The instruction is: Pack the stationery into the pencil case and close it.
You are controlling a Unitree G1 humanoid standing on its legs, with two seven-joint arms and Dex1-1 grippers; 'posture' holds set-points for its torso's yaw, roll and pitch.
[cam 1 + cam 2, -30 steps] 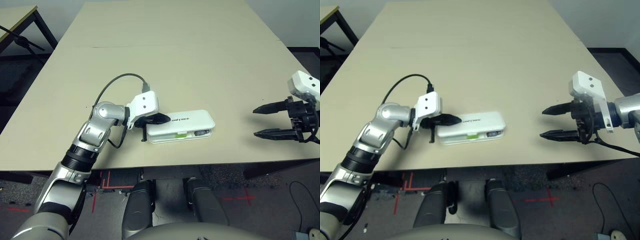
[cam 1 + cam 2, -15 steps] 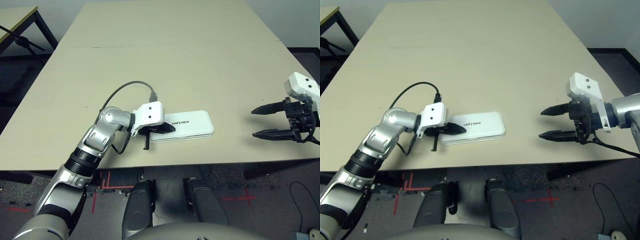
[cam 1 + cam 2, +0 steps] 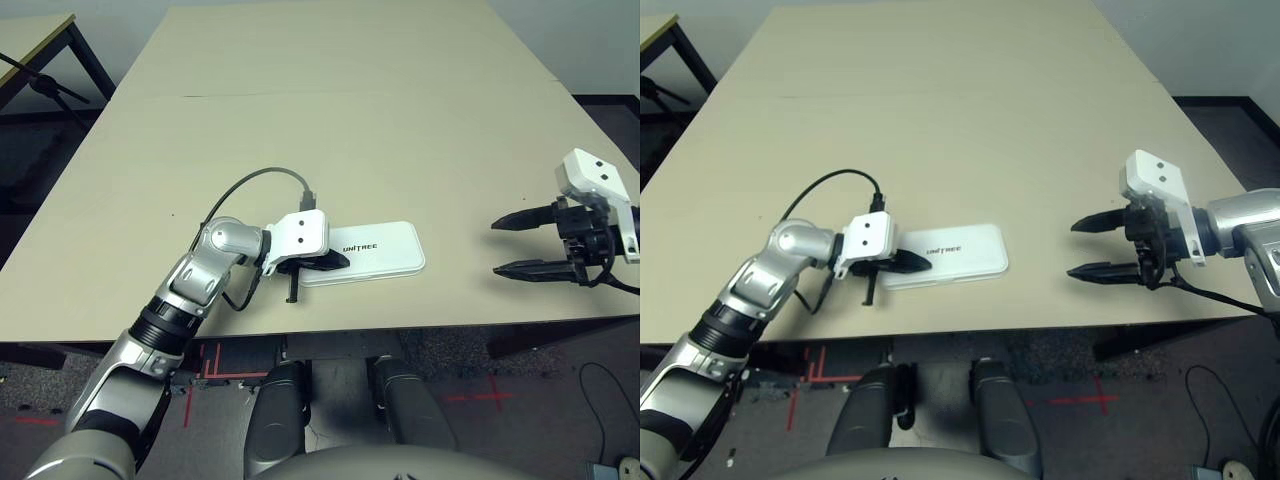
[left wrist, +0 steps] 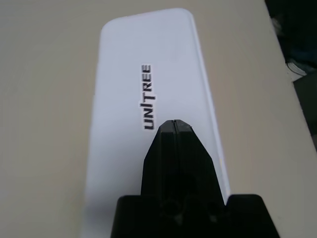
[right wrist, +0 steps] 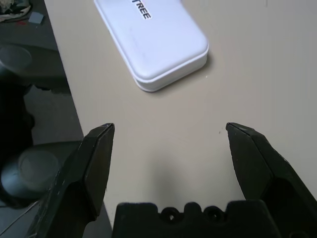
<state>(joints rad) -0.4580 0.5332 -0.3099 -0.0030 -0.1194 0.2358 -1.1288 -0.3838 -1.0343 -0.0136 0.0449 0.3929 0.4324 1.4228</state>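
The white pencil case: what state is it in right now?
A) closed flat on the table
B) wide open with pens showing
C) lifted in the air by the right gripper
A: the pencil case lies shut on the table, with the left gripper resting shut on its lid.

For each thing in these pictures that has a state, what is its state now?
Pencil case: lid shut, lying flat on the table.
Left gripper: fingers shut together, tips resting on the lid near the print.
Right gripper: open, holding nothing, off to the case's right.
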